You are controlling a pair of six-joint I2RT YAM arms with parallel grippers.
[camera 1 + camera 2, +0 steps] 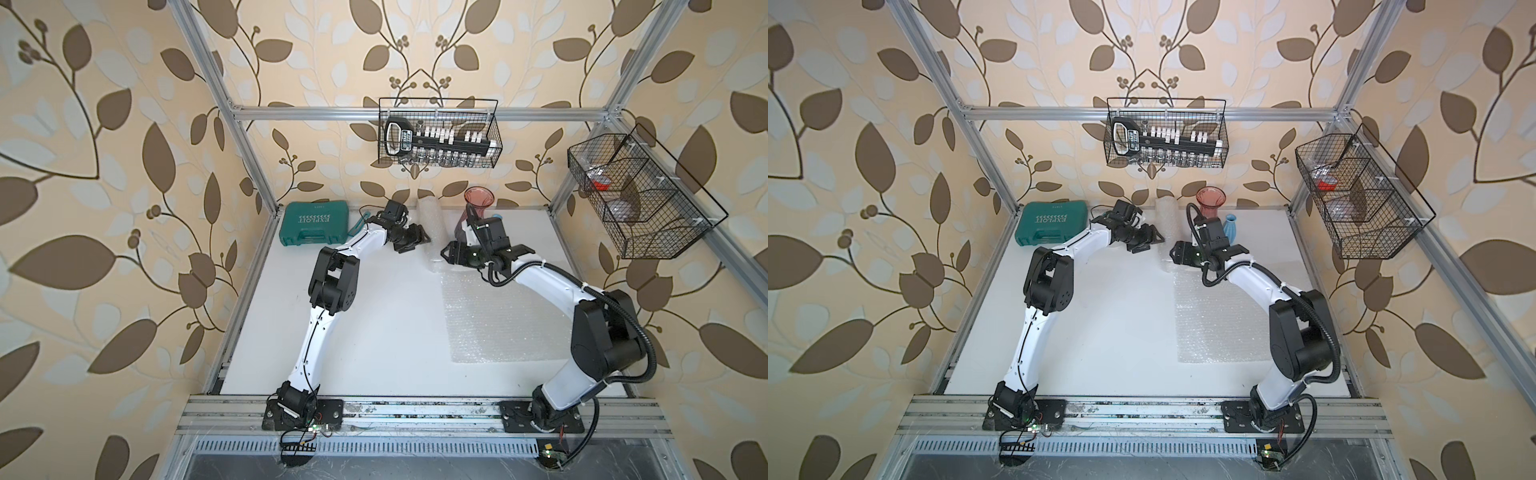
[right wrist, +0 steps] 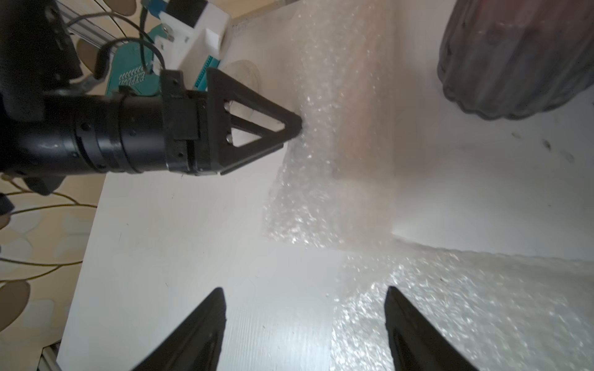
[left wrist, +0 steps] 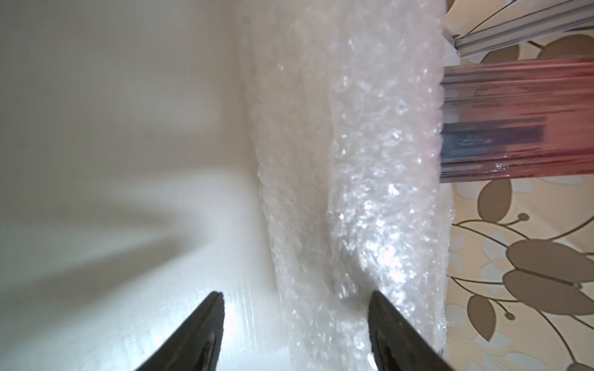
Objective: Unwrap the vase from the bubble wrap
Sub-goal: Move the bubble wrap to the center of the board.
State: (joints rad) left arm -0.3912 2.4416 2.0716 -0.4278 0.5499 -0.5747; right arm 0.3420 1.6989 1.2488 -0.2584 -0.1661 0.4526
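Note:
A bubble wrap roll [image 1: 432, 224] [image 1: 1166, 224] lies at the back of the white table [image 1: 374, 332]. A faint tan tint shows through it [image 2: 353, 122]; what it holds is hidden. My left gripper [image 1: 427, 242] [image 2: 297, 128] is at the roll's left side. Its jaws stand apart astride the roll's edge [image 3: 337, 225], one finger over the wrap and the other over bare table, so the left gripper [image 3: 297, 298] is open. My right gripper [image 1: 444, 253] [image 2: 305, 292] is open and empty near the roll's front end, above the corner of a flat bubble wrap sheet [image 1: 503, 316] [image 2: 482, 305].
A bare pink ribbed vase [image 1: 478, 199] [image 2: 514, 64] and a small blue vase [image 1: 1230, 228] stand right of the roll at the back. A green tool case [image 1: 313, 226] lies back left. Wire baskets hang on the back rail [image 1: 438, 133] and the right post [image 1: 640, 199].

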